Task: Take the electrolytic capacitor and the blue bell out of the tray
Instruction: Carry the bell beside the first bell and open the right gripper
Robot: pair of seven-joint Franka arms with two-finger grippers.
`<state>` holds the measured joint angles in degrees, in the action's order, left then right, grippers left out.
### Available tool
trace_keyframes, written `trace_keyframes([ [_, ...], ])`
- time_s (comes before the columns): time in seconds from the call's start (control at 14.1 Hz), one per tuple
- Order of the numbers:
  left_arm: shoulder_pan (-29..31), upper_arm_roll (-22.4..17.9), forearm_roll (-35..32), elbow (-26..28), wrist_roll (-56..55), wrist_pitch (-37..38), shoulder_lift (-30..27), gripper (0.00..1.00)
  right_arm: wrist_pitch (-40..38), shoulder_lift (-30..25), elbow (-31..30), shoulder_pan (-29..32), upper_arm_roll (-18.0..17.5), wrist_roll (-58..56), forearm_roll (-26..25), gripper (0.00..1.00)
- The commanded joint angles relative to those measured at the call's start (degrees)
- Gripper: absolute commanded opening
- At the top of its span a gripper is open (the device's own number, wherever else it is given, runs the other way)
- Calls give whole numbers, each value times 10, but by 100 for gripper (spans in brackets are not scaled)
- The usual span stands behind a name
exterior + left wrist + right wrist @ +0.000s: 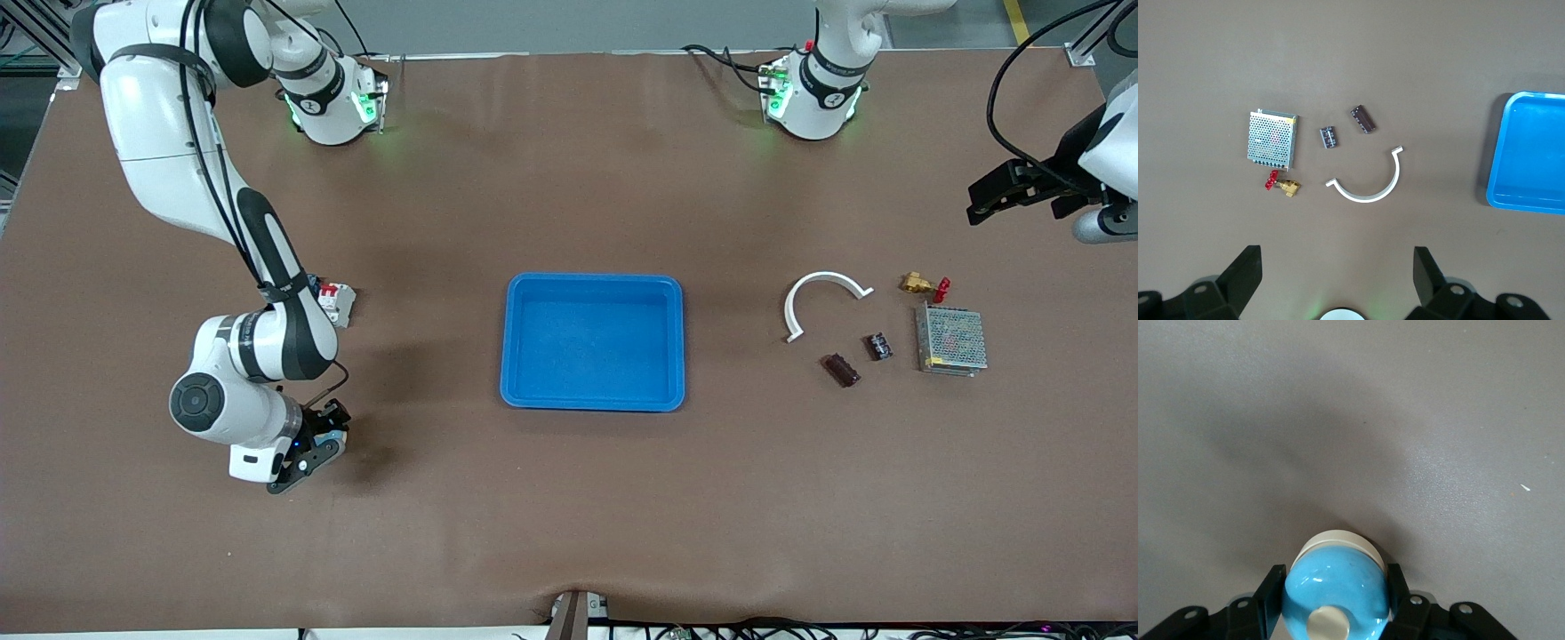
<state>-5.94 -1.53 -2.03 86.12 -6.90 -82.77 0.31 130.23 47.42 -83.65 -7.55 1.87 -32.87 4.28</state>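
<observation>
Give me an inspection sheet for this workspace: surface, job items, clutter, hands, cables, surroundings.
Surface: brown table, bare in most places.
Job's things: blue bell held in the right hand; two dark capacitors lie on the table toward the left arm's end; blue tray in the middle, nothing in it.
Clutter: white curved strip, brass valve with red handle, metal mesh box, a small white and red part beside the right arm.
Hands: right hand shut on the bell, low over the table; left hand open, up over the table's edge at the left arm's end.
Cables: black cables run to the left arm.
Surroundings: more cables along the table's near edge.
</observation>
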Motion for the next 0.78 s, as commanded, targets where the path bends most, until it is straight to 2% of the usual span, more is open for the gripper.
trace_keyframes([
  [0.0, 2, -1, 14, 9, 11, -6, -9, 100, 7, 1, -2, 10, -5, -19, -2, 54],
  [0.14, 1, -1, 13, 9, 11, -6, -9, 100, 10, 3, -2, 10, -5, -19, -1, 59],
  [0.28, 4, -1, 14, 10, 11, -6, -10, 100, 10, 5, -1, 11, -5, -18, 1, 73],
  [0.36, 4, -1, 14, 11, 11, -6, -10, 100, 10, 5, -1, 11, -5, -17, 1, 95],
  [0.43, 4, -1, 14, 12, 11, -6, -12, 100, 10, 5, 0, 11, -5, -16, 2, 100],
  [0.71, 4, -1, 14, 22, 11, -13, -17, 100, 1, 0, 11, 14, -6, -6, 16, 100],
])
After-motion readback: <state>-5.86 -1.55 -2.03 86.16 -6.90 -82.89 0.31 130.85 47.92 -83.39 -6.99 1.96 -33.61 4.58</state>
